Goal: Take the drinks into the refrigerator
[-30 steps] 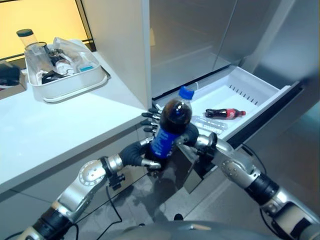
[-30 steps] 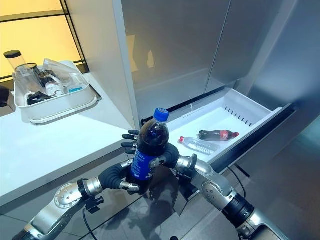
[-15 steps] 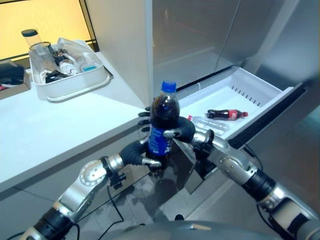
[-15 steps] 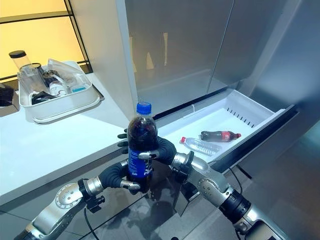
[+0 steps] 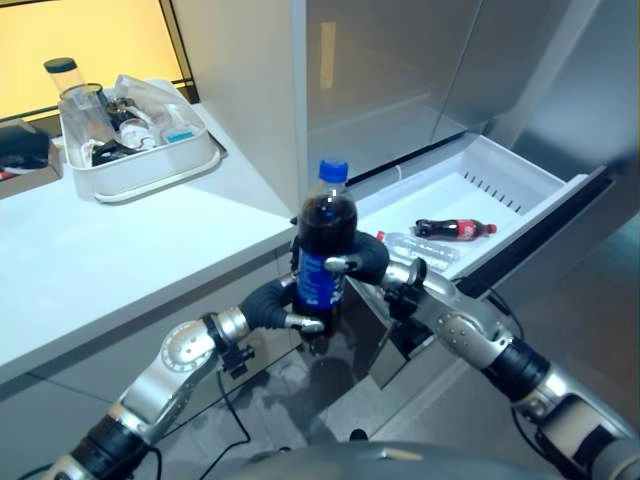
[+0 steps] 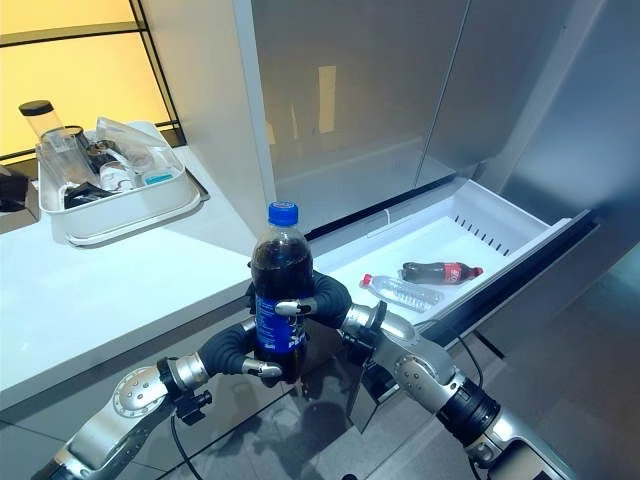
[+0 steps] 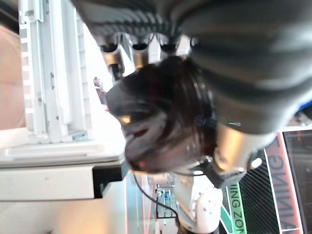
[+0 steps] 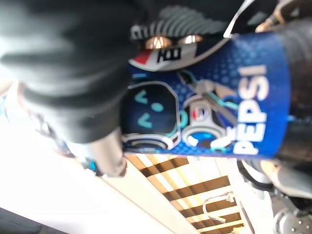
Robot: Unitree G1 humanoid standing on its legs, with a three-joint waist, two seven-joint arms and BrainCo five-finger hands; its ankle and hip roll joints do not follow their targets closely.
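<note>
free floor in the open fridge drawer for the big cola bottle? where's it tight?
Bare drawer floor lies toward the fridge, behind the two lying bottles. The small cola bottle and clear water bottle crowd the near front edge. Both the left hand and right hand grip the upright large cola bottle, short of the drawer.

white counter (image 5: 120, 250) | white tray of clutter (image 5: 140, 165), contents hard to make out | yellow-lit wall (image 5: 80, 30) | dark glossy floor (image 5: 440, 420)

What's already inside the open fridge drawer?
The white drawer holds two bottles lying flat: a small dark cola bottle and a clear water bottle beside it. The right hand and the big cola bottle cover its near corner.
</note>
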